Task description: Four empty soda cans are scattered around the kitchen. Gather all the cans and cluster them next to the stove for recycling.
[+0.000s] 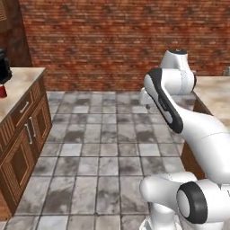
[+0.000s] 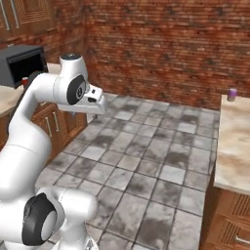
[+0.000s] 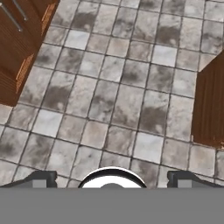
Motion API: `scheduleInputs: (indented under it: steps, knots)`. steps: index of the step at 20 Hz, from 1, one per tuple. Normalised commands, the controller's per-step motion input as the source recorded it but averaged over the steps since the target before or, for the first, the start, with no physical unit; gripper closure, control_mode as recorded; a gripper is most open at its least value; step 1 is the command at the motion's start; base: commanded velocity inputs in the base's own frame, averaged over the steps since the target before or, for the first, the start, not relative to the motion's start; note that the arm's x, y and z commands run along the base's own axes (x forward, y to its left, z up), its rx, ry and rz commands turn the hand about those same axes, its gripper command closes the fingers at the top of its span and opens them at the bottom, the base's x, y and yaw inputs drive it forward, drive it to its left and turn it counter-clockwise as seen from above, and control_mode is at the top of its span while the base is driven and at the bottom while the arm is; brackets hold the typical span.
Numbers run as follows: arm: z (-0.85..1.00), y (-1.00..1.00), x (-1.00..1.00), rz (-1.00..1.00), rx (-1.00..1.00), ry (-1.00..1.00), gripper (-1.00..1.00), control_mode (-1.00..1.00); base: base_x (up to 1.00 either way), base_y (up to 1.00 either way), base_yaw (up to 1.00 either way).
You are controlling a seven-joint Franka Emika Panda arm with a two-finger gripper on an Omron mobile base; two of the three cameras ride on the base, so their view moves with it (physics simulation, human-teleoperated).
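A red soda can [image 1: 2, 91] stands on the left counter [image 1: 20, 83] beside a black microwave [image 2: 22, 63]. In the right base view a sliver of that red can [image 2: 24, 81] shows between the microwave and my arm. A purple soda can [image 2: 232, 94] stands at the far end of the right counter [image 2: 234, 141]. My gripper [image 3: 112, 179] hangs over the grey tile floor [image 3: 113, 100] in the middle of the kitchen, far from both cans. It points down and is open, with nothing between its fingertips [image 3: 41, 179]. The stove is out of view.
Brown wooden cabinets [image 1: 22, 143] line the left side under the counter. Another cabinet block [image 3: 212, 105] stands on the right. A red brick wall [image 1: 117, 40] closes the back. A wide tiled aisle runs between the two counters.
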Motion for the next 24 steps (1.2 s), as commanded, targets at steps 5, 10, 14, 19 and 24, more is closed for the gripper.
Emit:
scheduleInputs:
  steps: [5, 10, 14, 19, 24]
  knots:
    - [0.00, 0.00, 0.00, 0.00, 0.00, 0.00, -1.00, 1.00, 0.93, 0.22, 0.19]
    - [0.00, 0.00, 0.00, 0.00, 0.00, 0.00, -1.00, 1.00, 0.83, 0.21, 0.21]
    - [0.00, 0.00, 0.00, 0.00, 0.00, 0.00, -1.00, 1.00, 0.55, 0.19, 0.24]
    - [0.00, 0.00, 0.00, 0.00, 0.00, 0.00, -1.00, 1.00, 0.39, 0.24, 0.23]
    - [0.00, 0.00, 0.00, 0.00, 0.00, 0.00, -1.00, 1.00, 0.22, 0.57, 0.07]
